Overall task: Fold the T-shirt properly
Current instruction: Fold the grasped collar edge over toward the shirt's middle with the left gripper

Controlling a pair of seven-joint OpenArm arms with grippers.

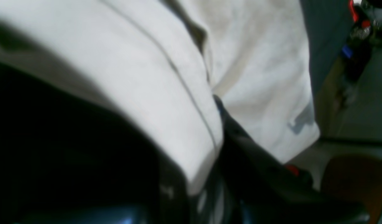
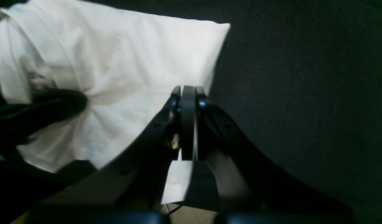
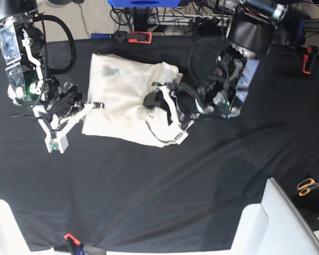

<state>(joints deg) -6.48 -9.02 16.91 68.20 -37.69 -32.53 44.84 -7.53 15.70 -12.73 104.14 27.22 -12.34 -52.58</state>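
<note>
The cream T-shirt (image 3: 122, 95) lies partly folded on the black-draped counter (image 3: 165, 186). The left pincer (image 3: 151, 101) is clamped on a bunched fold near the shirt's middle, and the right pincer (image 2: 187, 93) hovers empty by the shirt's edge, jaws pressed together.

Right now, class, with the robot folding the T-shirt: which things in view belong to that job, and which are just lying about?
Belong to the job:
T-shirt
left tool, closed on the T-shirt
right tool, shut at the T-shirt's edge
black table cloth

Just lying about:
orange-handled scissors
red clamp
blue bin
</note>
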